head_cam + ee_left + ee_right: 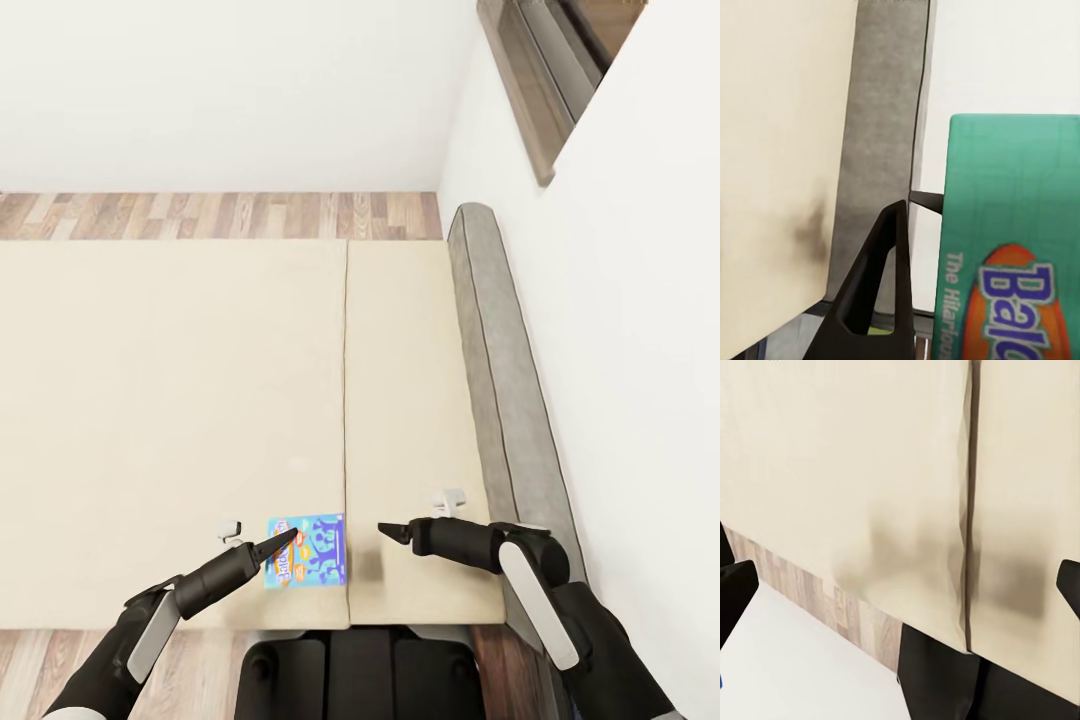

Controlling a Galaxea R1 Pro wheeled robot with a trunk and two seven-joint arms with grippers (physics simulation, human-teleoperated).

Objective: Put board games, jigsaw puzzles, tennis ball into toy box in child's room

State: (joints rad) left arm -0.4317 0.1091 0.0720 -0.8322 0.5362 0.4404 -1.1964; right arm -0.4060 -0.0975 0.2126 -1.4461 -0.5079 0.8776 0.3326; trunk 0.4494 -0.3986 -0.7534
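while the left gripper pinches a blue board game above the bed at six o'clock, its jaws closed on the box edge, the right gripper hovers at five o'clock beside it, jaws seemingly parted, holding nothing.
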